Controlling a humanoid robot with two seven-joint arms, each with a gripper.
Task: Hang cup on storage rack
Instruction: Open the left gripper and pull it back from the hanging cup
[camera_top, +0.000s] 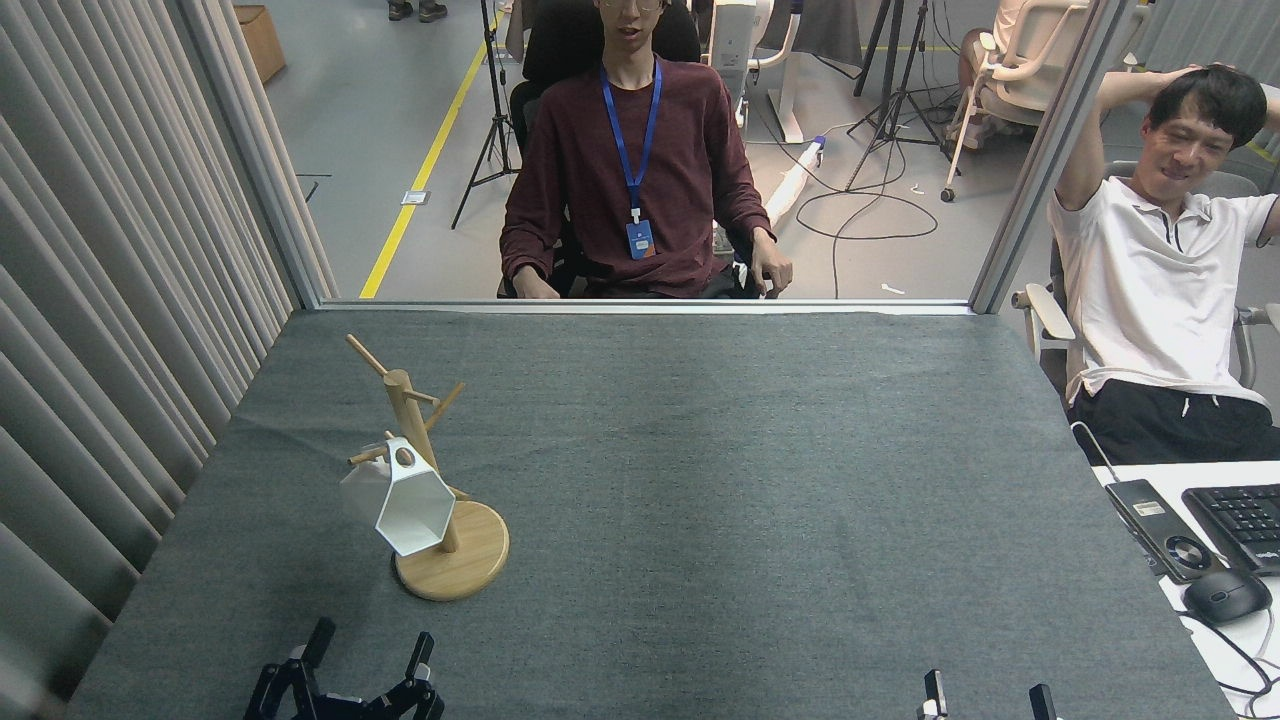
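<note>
Jaws of the left gripper (365, 675) are seen spread and empty at the near-left edge of the surface (760, 500), only the dark fingertips rising into view. Jaws of the right gripper (987, 700) show as two dark tips set apart near the near-right edge — also spread, nothing between them.

The cup (398, 505) is found hung on the storage rack (425, 470), in the near-left quarter of the surface. The pierced rim tab sits against the pole at a lower peg, the hole visible just beside the pole. The cup is tilted, hexagonal mouth facing the near edge and slightly right, body clear of the surface and overlapping the round disc base in view. Whether the peg runs fully through the hole cannot be told at this size. No gripper is touching cup or rack; both are well apart from them.

Step in hand is judged the last one — release done, arms kept low at the near edge. Task reads as complete or nearly so. Next move calls only for the arms to be parked clear, with no contact on the rack; a nudge to the base or pegs could shake the cup off.

Two seated persons (635, 160) (1165, 270) are noted beyond the far edge and off the right edge, not involved.
</note>
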